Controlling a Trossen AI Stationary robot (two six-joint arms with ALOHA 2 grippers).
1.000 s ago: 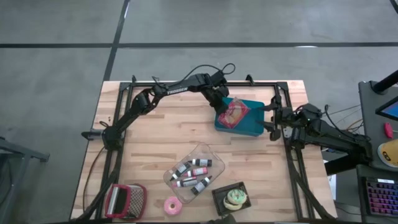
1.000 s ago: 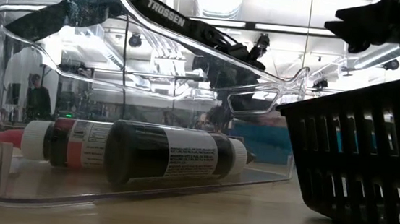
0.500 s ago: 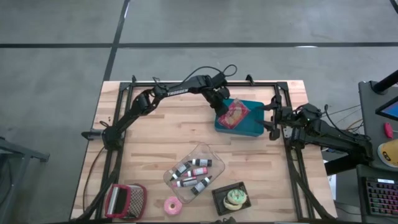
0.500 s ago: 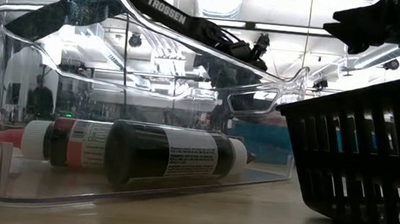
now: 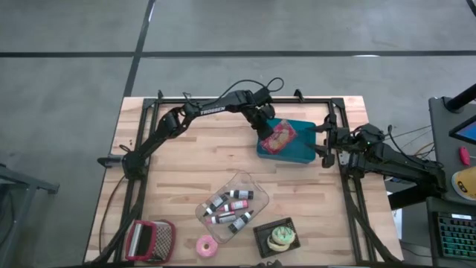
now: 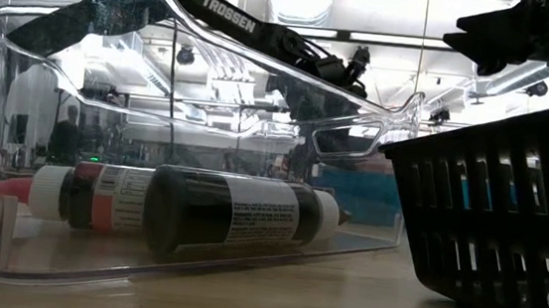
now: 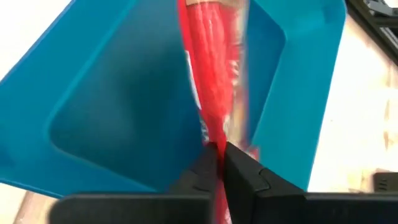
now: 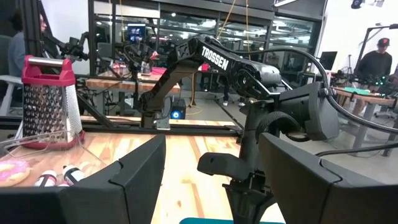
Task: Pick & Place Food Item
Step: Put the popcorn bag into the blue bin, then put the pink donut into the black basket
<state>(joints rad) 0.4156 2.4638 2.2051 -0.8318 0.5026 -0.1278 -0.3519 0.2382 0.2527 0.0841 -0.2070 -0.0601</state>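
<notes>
Overhead, you can see the wooden table [image 5: 186, 171] with both arms reaching toward its far right part, where the teal tray [image 5: 297, 149] sits. Your left gripper [image 5: 265, 128] hangs over the tray's left side, and your right gripper [image 5: 326, 145] waits just beside the tray's right edge with its fingers [image 8: 134, 180] spread apart and nothing between them. Nearer the front of the table lies the clear bin [image 5: 230, 206] of small bottles [image 6: 234, 213], then the black basket [image 5: 275, 237] with a green-frosted pastry, the red-handled grater [image 5: 151, 240] and the pink donut [image 5: 205, 245]. Now look at the red food packet [image 7: 214, 74]: in the left wrist view it stands on edge over the tray's hollow, stretching away from the gripper, and its near edge runs down into the narrow slit between the two dark fingertips [image 7: 198, 177]. Those jaws are pressed nearly together and pinch that edge of the packet, so the packet is held above the tray.
</notes>
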